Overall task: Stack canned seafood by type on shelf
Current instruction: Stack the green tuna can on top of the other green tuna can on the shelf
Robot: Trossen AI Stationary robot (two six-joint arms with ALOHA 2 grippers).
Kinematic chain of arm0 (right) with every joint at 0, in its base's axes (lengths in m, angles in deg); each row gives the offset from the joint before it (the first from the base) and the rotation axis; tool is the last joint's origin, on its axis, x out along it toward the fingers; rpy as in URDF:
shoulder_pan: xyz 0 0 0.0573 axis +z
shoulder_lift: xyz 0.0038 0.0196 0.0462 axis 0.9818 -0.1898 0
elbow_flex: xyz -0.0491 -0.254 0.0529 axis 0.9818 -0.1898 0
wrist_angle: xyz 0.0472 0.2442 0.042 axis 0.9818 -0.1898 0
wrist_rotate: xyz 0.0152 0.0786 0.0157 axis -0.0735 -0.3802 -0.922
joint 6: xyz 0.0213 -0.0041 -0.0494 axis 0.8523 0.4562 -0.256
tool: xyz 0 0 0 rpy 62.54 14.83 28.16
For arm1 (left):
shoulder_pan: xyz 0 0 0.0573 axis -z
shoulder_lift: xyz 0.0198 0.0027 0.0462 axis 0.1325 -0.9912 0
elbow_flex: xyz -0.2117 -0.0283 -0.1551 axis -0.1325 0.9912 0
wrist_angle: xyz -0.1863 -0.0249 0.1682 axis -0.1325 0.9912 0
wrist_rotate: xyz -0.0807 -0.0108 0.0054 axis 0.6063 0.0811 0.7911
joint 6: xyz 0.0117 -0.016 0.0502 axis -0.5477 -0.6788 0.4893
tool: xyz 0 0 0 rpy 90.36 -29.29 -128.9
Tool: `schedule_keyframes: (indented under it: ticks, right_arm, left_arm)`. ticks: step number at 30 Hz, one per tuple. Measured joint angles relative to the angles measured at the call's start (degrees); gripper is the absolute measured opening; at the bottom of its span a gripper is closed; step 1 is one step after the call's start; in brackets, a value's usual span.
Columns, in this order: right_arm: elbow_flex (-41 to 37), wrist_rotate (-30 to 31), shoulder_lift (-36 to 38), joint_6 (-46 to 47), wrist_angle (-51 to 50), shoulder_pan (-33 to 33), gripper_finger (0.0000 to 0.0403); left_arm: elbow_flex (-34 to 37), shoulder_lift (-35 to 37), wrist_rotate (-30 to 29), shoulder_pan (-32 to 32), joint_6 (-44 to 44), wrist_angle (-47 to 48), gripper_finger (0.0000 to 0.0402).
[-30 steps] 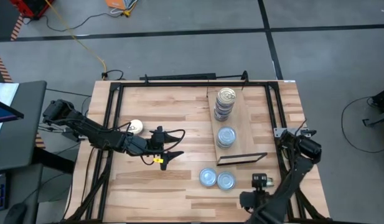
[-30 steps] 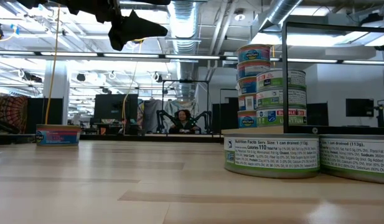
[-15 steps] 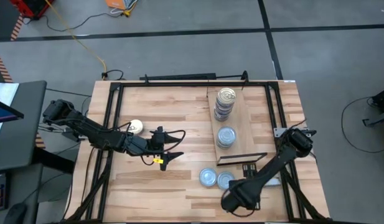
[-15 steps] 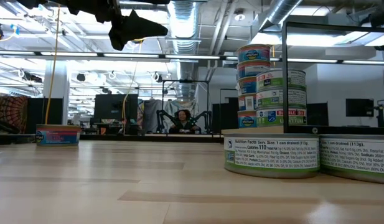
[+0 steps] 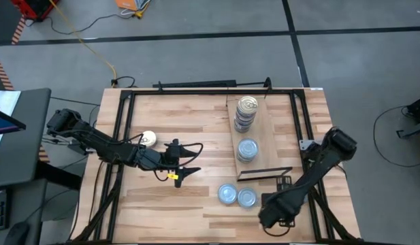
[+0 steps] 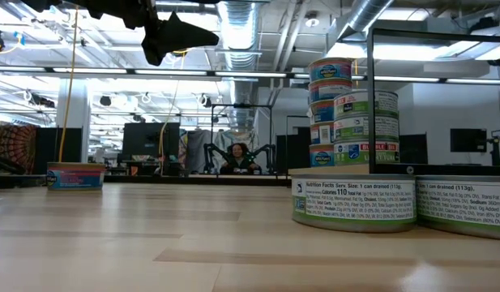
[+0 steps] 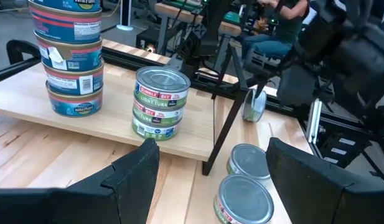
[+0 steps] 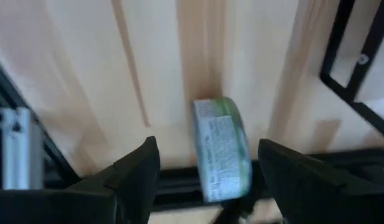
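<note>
Stacking is partly done — two stacks (image 5: 245,112) (image 5: 247,150) stand on the shelf (image 5: 263,146); three tins (image 5: 236,196) wait on the table (image 5: 175,204), another stands on its edge beyond the right tool's (image 8: 207,168) open, empty fingers; left tool (image 7: 207,168) open, empty.

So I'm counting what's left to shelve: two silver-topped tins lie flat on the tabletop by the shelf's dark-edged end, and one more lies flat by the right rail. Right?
Not quite. The two silver-topped tins do lie flat beside the shelf, but the third tin stands on its edge against the right rail, as the right wrist view shows, with the open right gripper in front of it, and a fourth lies flat by the left arm.
</note>
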State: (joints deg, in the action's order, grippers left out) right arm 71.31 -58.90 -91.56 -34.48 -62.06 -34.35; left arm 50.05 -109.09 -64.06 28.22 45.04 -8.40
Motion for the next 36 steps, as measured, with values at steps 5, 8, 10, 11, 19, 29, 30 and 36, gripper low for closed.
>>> schedule_keyframes:
  ticks: [5,8,10,11,19,29,30,36]
  right_arm:
    - [-6.58,1.25,4.91,4.84,4.60,1.68,0.0305]
    - [-8.79,1.56,5.36,5.05,4.92,2.91,0.0305]
    - [-9.67,1.77,5.36,5.05,5.28,3.52,0.0305]
    - [-9.90,2.14,5.36,5.05,5.54,3.87,0.0305]
    - [-13.67,2.61,5.36,6.04,13.92,4.77,0.0287]
    - [-13.79,2.61,9.51,6.75,15.37,4.77,0.0160]
    - [-13.79,2.67,10.52,7.07,15.45,4.71,0.0160]
    - [-13.79,10.84,20.43,10.71,18.80,3.78,0.0160]
  left_arm:
    - [0.00,0.00,-0.05,0.00,-0.02,0.00,0.0281]
    - [0.00,0.00,-0.07,0.00,-0.02,0.01,0.0281]
    - [0.00,0.00,-0.09,0.00,-0.02,0.02,0.0281]
    - [0.00,0.00,-0.11,0.00,-0.02,0.02,0.0281]
    - [0.00,0.00,-0.36,0.00,-0.02,0.03,0.0281]
    - [0.00,0.00,-0.42,0.00,-0.02,0.09,0.0281]
    - [0.00,0.00,-0.48,0.00,-0.01,0.09,0.0281]
    - [0.00,0.00,-1.75,0.00,0.35,-0.01,0.0281]
